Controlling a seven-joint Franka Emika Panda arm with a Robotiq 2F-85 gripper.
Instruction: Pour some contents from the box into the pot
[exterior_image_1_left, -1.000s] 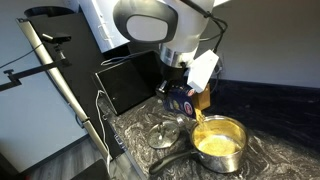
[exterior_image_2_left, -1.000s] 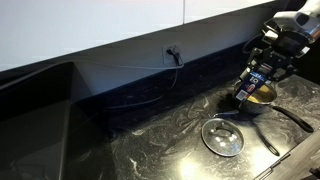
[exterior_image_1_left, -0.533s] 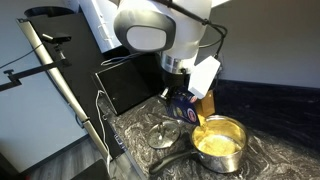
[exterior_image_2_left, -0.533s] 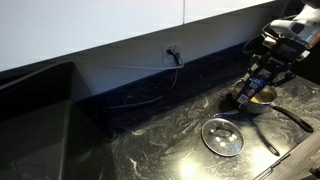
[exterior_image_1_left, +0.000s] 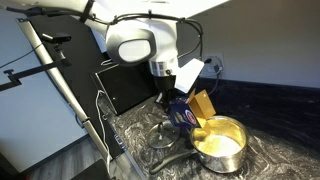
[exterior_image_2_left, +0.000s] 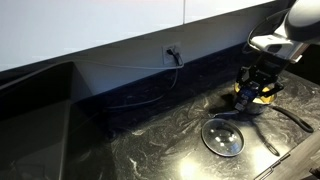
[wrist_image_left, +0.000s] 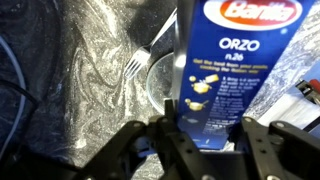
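Note:
My gripper is shut on the box, a small carton with dark blue panels and a yellow-orange end. The box is tilted, its yellow end just above the near rim of the steel pot, whose inside looks yellowish. In the other exterior view the gripper holds the box over the pot, which is mostly hidden; its long dark handle points right. In the wrist view the blue box, printed ORZO, fills the space between my fingers.
A round glass lid with a knob lies on the marbled counter beside the pot; it also shows in the other exterior view. A fork lies by the lid. A black panel stands behind. A wall socket with a cable is on the backsplash.
The arm has dropped lower. The box has tipped back towards upright, its yellow end now closer to the pot's rim. The pot and the lid have not moved.

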